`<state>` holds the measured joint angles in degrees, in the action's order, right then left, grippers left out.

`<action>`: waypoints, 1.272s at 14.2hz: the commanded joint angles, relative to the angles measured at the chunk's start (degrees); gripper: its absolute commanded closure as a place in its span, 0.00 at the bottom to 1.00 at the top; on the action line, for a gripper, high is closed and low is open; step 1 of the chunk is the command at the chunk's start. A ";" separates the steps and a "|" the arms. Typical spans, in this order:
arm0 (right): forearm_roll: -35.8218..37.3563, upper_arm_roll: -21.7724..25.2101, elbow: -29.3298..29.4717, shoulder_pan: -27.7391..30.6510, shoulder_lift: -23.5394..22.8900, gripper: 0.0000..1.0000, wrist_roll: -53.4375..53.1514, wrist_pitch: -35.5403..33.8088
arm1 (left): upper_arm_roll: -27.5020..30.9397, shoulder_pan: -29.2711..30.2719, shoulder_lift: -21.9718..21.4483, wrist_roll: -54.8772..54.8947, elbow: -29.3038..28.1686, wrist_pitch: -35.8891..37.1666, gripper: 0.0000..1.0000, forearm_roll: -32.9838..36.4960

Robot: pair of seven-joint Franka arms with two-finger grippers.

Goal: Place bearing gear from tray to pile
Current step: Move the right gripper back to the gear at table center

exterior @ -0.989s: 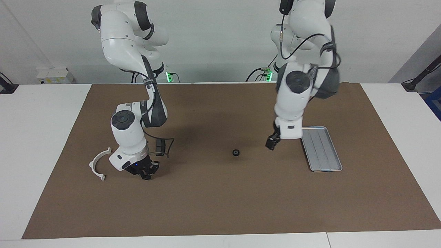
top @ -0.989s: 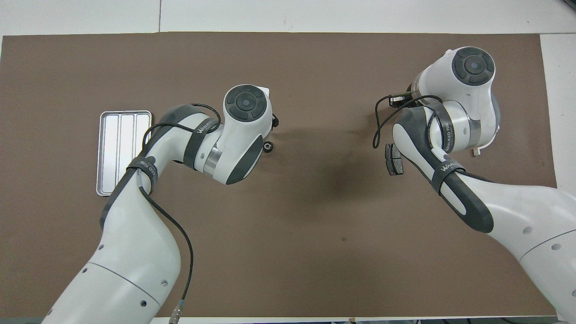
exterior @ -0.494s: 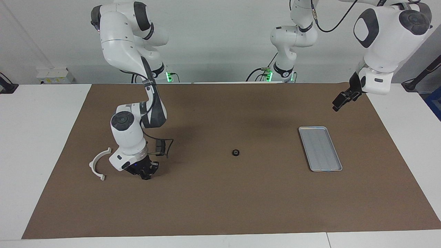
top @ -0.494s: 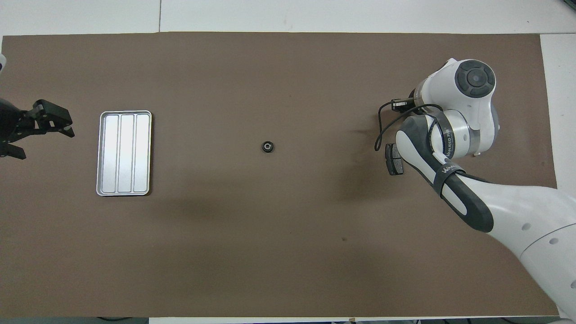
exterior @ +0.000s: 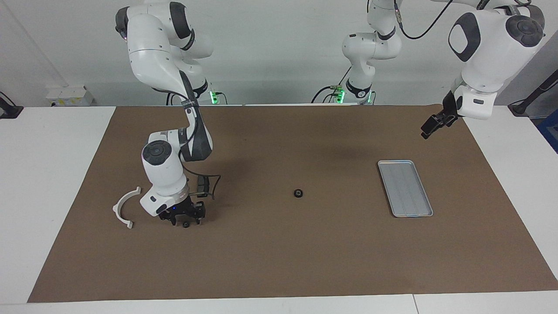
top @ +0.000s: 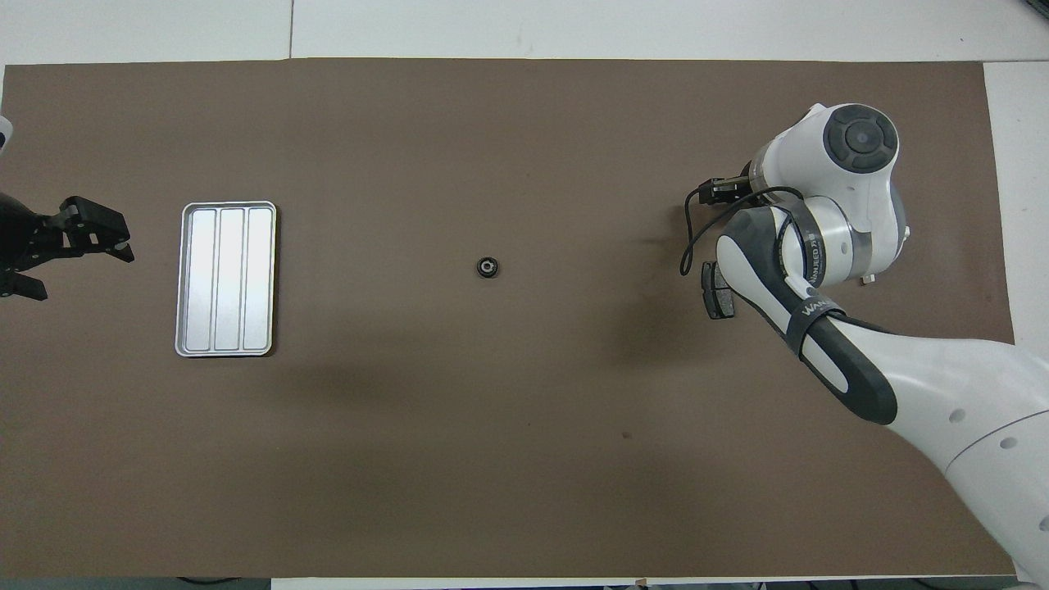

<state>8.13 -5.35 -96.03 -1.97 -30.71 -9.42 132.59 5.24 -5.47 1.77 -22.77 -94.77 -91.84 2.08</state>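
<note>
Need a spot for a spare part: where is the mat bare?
Bare: the mat between the bearing gear and the tray, and the strip farther from the robots than both. Crowded: around the right tool, low beside the white arc and dark pad. The left tool hangs over the mat's edge.

Bright, even light from above — soft, blurry-edged shadows spread across the brown mat (exterior: 279,244) on the bench, darkest beside the right arm (exterior: 168,174). The tray (top: 225,279) shines pale, almost washed out (its ridges still show). Both views are sharp, no motion blur, straight edges throughout.
</note>
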 commanded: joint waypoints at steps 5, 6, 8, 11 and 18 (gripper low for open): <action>-1.19 -0.45 8.05 -9.01 1.27 0.00 -14.45 -12.70 | -1.81 2.48 -1.94 8.44 -1.55 0.08 0.00 -0.24; -2.15 -1.32 8.14 -9.89 1.27 0.00 -17.53 -12.62 | -1.73 2.48 -1.94 8.53 -1.47 -0.01 0.00 -0.24; -4.96 -1.94 8.23 -12.17 1.09 0.00 -22.38 -11.48 | -1.90 3.01 -2.03 8.62 -0.94 -0.27 0.00 -0.59; -4.62 -1.86 8.49 -17.97 -0.31 0.00 -31.25 -10.33 | -2.60 3.10 -2.29 8.53 -1.46 0.08 0.00 -1.91; -2.69 -1.33 22.63 -27.47 -9.97 0.00 -39.26 -14.02 | -2.78 3.10 -3.35 8.71 -3.40 -1.67 0.00 -1.91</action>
<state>4.05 -6.91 -80.01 -28.00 -36.37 -46.11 120.72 3.13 -3.43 0.42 -15.04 -95.81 -91.95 0.85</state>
